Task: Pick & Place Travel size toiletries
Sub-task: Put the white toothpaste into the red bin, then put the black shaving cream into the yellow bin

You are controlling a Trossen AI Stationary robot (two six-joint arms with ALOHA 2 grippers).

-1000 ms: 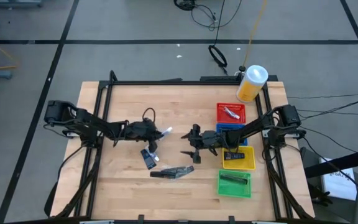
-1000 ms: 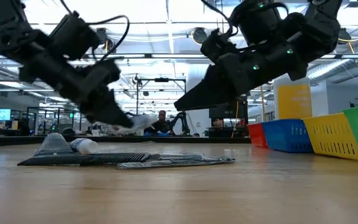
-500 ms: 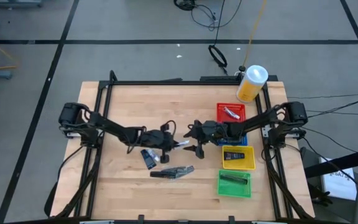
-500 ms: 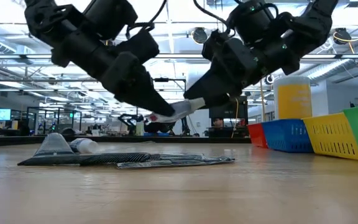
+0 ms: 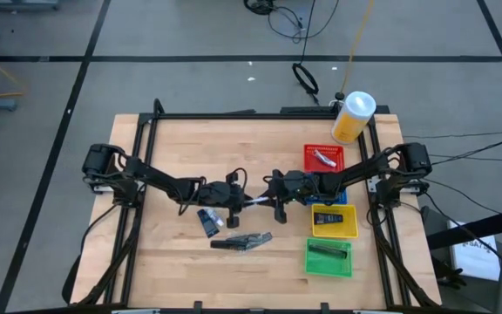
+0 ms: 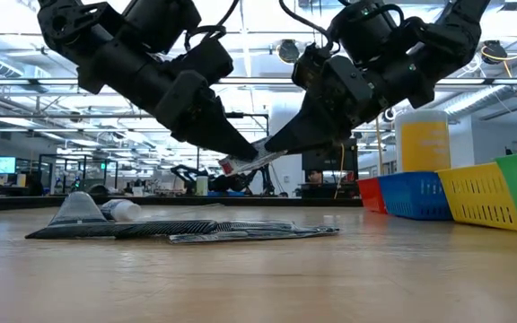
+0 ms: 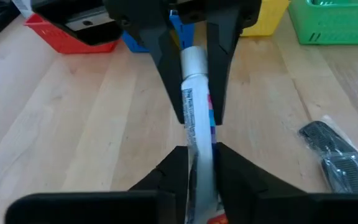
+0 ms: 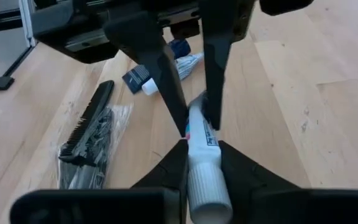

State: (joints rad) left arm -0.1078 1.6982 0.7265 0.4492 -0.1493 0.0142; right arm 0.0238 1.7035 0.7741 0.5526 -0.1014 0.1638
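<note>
A white tube with a white cap hangs in the air over the table's middle, between my two grippers. My left gripper comes from the table's left and is shut on the tube's flat tail end. My right gripper comes from the right and is shut on its cap end. On the table nearer the front edge lie a dark tube, another white tube with a white cap and a black comb in clear wrap, all flat. My left gripper pinches the tube's printed tail end between its two fingers, slanting down from the table's left, along the tube. The tube is clear of the table, slanting slightly up toward its cap. My right gripper pinches the tube just behind its cap between its two fingers, slanting down from the table's right, along the tube. The cap points back toward its wrist. The tube is lifted clear.
Red, blue, yellow and green baskets stand in a row along the right side, some with items inside. A yellow canister with a white lid stands at the far right corner. Bare wood lies on the left and far side.
My left gripper has carried the white tube toward the table's right and slightly nearer, to the middle. My right gripper, open a second ago, has shut on the tube's cap end. The tube has stayed off the table.
</note>
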